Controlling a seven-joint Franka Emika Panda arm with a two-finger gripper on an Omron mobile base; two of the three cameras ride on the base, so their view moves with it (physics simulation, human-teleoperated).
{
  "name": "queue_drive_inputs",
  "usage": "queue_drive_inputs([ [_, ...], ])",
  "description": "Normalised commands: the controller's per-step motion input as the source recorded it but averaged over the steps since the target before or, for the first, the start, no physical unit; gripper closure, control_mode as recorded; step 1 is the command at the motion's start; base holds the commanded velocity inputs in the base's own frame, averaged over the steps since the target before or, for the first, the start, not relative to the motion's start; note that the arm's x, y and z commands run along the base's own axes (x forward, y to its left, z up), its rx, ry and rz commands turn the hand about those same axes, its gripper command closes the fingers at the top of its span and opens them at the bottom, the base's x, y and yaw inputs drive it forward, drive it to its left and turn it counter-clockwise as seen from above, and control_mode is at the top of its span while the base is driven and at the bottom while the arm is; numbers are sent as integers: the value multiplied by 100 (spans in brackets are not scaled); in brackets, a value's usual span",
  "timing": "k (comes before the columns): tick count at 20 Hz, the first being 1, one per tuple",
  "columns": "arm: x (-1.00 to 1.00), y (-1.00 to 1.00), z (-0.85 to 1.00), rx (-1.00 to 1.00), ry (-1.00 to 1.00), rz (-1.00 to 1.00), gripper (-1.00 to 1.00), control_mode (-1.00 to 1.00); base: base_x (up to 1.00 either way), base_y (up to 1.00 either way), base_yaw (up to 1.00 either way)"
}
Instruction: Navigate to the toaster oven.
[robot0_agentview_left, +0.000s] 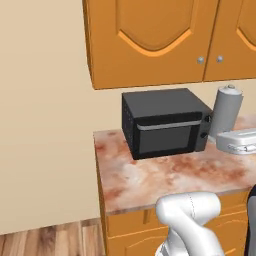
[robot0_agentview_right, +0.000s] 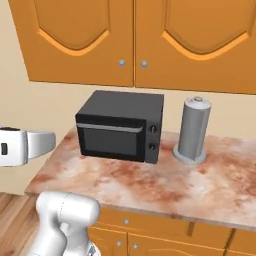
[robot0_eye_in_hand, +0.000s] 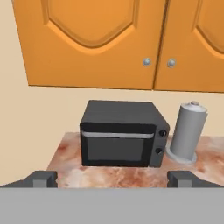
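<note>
- Toaster oven: matte-black box with a dark glass door, a silver bar handle across the top of the door, and two knobs stacked at its right edge. Door shut. Stands straight ahead of the end effector, front facing it, on the tabletop near the left end and back by the wall. Also seen from the left base camera and the right base camera.
- End effector: two dark fingertips low in the hand view, set wide apart with nothing between them; jaws open. It points at the oven and is apart from it.
- Grey metal cylinder: upright on a round base, just beside the oven on its knob side, ahead and to the right of the end effector, not touching the oven.
- Tabletop: mottled reddish-brown stone surface over orange base cabinets.
- Upper cabinets: orange doors with arched panels and small round silver knobs, hung on the wall above the oven.
- Floor: wood planks, left of the cabinet run.
</note>
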Motion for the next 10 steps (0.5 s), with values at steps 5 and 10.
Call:
queue_drive_inputs([
  [5, 0, 0, 0, 0, 0, 0, -100, 100, 100, 21, -37],
  [10, 0, 0, 0, 0, 0, 0, -100, 100, 100, -2, -19],
])
